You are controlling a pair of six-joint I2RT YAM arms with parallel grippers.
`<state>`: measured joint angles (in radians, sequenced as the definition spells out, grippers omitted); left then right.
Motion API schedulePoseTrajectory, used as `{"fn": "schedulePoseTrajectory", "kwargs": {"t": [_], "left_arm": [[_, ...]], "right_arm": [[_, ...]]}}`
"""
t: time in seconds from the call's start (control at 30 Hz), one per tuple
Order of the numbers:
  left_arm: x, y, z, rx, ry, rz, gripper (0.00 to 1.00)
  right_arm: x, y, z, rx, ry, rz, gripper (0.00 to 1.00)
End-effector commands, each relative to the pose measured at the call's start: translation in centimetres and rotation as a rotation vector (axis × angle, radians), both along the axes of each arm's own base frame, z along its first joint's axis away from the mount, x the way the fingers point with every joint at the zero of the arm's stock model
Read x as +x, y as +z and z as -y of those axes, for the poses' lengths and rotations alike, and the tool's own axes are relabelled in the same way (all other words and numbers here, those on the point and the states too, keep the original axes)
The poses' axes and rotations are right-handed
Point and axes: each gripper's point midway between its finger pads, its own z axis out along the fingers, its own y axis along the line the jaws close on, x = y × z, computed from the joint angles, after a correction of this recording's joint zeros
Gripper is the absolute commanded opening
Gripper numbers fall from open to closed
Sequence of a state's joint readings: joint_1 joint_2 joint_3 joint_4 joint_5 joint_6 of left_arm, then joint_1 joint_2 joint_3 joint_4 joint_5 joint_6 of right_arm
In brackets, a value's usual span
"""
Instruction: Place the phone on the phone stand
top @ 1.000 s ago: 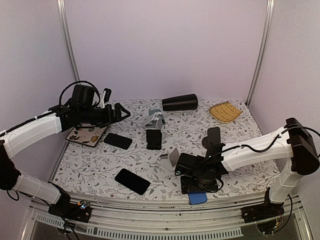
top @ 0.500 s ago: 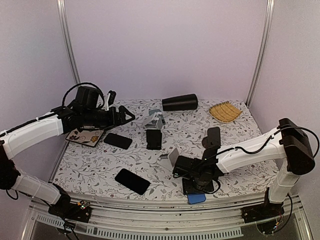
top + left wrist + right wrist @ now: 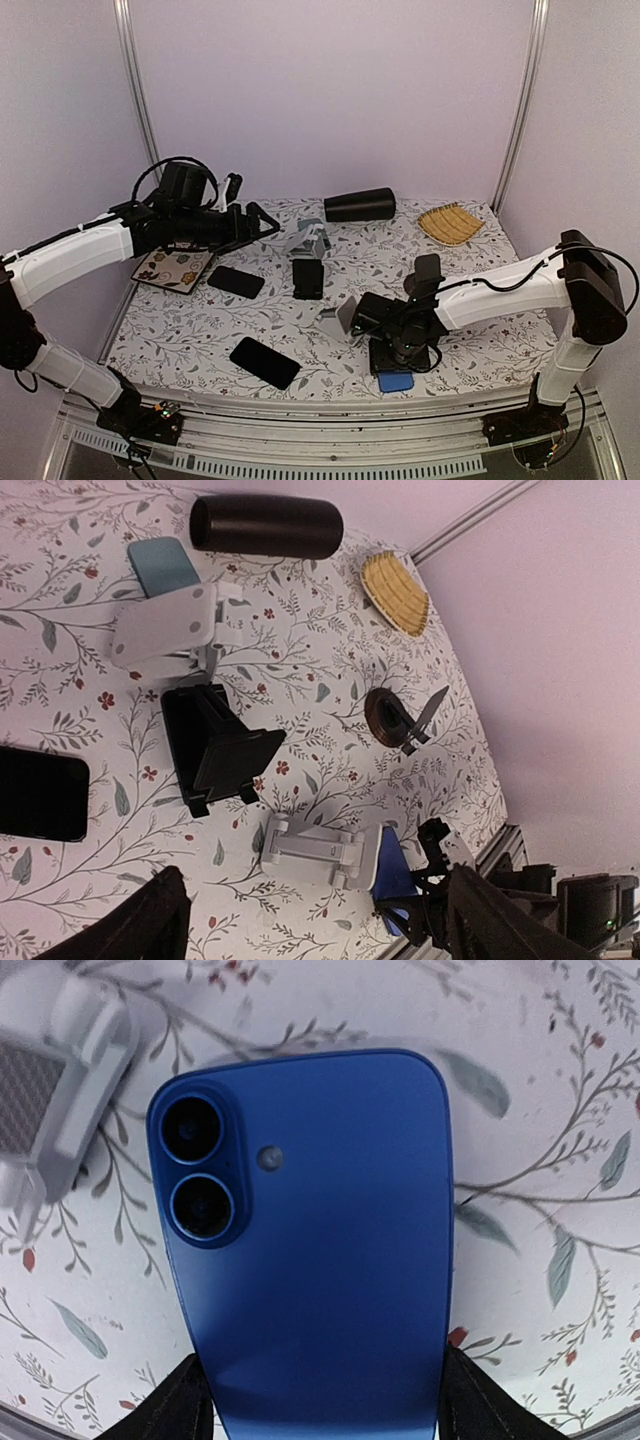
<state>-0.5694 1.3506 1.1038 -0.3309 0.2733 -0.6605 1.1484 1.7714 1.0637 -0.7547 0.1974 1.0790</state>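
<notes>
A blue phone lies camera side up on the floral tablecloth, near the table's front edge. My right gripper is shut on it, one black finger pressed against each long side at its lower end. A folding white phone stand sits just left of the phone, and in the right wrist view it shows at the top left. The right wrist view shows a small gap between the stand and the phone. My left gripper hangs open and empty above the back left of the table.
Two black phones lie flat on the left half. A black stand, a grey stand with a light blue phone lying behind it, a black cylinder, a woven yellow tray, a round black stand and a patterned card are also there.
My right gripper's fingers have closed in on the blue phone, and it has shifted slightly away from the front edge. The left arm has swung to the right, still open.
</notes>
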Motion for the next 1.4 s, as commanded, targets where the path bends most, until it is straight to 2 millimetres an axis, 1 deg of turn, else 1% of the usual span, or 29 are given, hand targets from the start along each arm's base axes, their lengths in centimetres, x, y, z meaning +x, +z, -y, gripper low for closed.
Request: {"fn": "schedulePoseTrajectory", "kwargs": {"t": [0.0, 0.17, 0.23, 0.43, 0.57, 0.6, 0.63, 0.67, 0.73, 0.8, 0.9, 1.0, 1.17, 1.27, 1.3, 1.33, 1.37], "left_arm": [[0.1, 1.8, 2.2, -0.045, -0.064, -0.001, 0.88], [0.7, 2.7, 4.4, -0.075, -0.111, -0.011, 0.86], [0.9, 3.1, 5.3, -0.088, -0.134, -0.016, 0.86], [1.2, 4.4, 8.1, -0.127, -0.205, -0.018, 0.81], [1.0, 4.4, 10.2, -0.135, -0.245, -0.030, 0.78], [1.0, 4.4, 10.7, -0.138, -0.256, -0.034, 0.78], [1.0, 4.4, 11.2, -0.142, -0.266, -0.038, 0.77], [1.1, 4.5, 11.7, -0.144, -0.275, -0.038, 0.76], [1.0, 4.6, 12.6, -0.142, -0.292, -0.038, 0.75], [1.1, 4.5, 13.4, -0.134, -0.309, -0.040, 0.73], [1.3, 3.7, 14.4, -0.104, -0.320, -0.064, 0.72], [1.4, 3.4, 15.1, -0.108, -0.327, -0.070, 0.70], [1.4, 3.3, 16.1, -0.121, -0.344, -0.080, 0.65], [1.4, 3.0, 16.5, -0.136, -0.352, -0.089, 0.55], [1.4, 2.9, 16.6, -0.141, -0.356, -0.094, 0.47], [1.4, 3.0, 16.8, -0.149, -0.359, -0.096, 0.42], [1.3, 3.1, 16.9, -0.156, -0.363, -0.095, 0.33]], "right_arm": [[3.3, 3.5, 0.0, 0.076, -0.013, 0.113, 0.63], [5.6, 6.7, -0.5, 0.166, -0.001, 0.193, 0.63], [6.7, 8.7, -0.9, 0.214, 0.004, 0.241, 0.63], [10.5, 15.3, -2.7, 0.384, 0.058, 0.417, 0.64], [12.7, 19.1, -4.2, 0.462, 0.101, 0.524, 0.64], [12.9, 19.3, -4.3, 0.458, 0.118, 0.536, 0.64], [13.4, 20.7, -4.8, 0.484, 0.124, 0.566, 0.64], [13.7, 21.6, -5.3, 0.500, 0.136, 0.587, 0.64], [14.2, 22.7, -5.9, 0.517, 0.156, 0.616, 0.64], [14.6, 23.6, -6.6, 0.532, 0.174, 0.639, 0.64], [15.2, 24.7, -7.5, 0.541, 0.202, 0.663, 0.64], [15.5, 25.1, -8.1, 0.545, 0.221, 0.675, 0.64], [15.5, 25.2, -8.7, 0.551, 0.247, 0.675, 0.64], [15.4, 25.2, -9.0, 0.559, 0.264, 0.670, 0.64], [15.3, 25.3, -9.1, 0.564, 0.272, 0.670, 0.64], [15.2, 25.2, -9.2, 0.567, 0.277, 0.666, 0.64], [15.2, 25.3, -9.3, 0.572, 0.285, 0.665, 0.64]]}}
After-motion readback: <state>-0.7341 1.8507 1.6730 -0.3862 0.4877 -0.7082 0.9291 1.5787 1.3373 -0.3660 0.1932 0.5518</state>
